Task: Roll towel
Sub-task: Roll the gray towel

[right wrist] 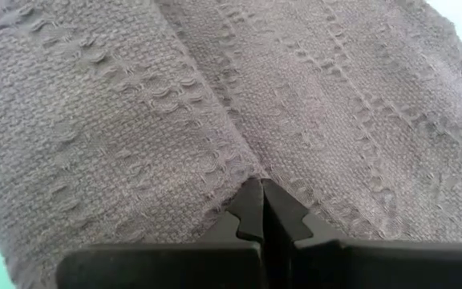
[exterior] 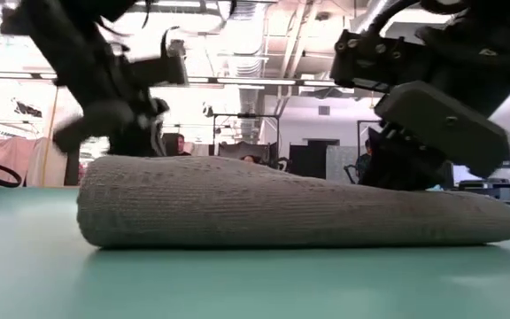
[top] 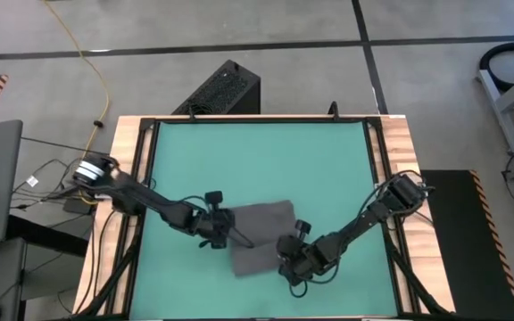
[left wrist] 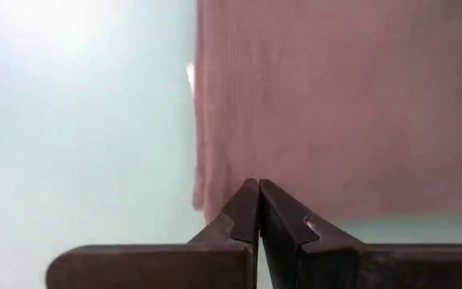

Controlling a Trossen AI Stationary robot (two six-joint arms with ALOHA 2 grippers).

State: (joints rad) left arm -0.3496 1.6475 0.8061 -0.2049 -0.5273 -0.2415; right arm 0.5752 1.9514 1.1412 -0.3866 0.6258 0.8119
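Observation:
The towel [top: 264, 225] is a dark grey knitted cloth, lying folded in several layers on the green mat near the table's front edge. In the low view the towel [exterior: 273, 211] is a thick lump, higher at its left end. A small white tag [left wrist: 189, 74] shows at its left edge. My left gripper [top: 226, 234] is shut at the towel's left side. My right gripper [top: 286, 257] is shut on the towel's near right part. My left gripper [left wrist: 257, 186] has its shut fingertips at the towel's edge near a corner [left wrist: 215, 205], slanting down from the table's left. I cannot tell whether they touch the cloth. My right gripper [right wrist: 261, 183] pinches a pucker of the towel's top surface [right wrist: 251, 164] between its two fingers, slanting down from the table's right. Creases run into the fingertips. One layer or several, I cannot tell. The towel lies on the mat.
A wooden frame [top: 134, 178] borders the mat on the left, right and far sides. The mat's far half [top: 257, 156] is bare green. A black box [top: 226, 89] stands on the floor beyond the far edge. People sit far behind the table [exterior: 180, 142].

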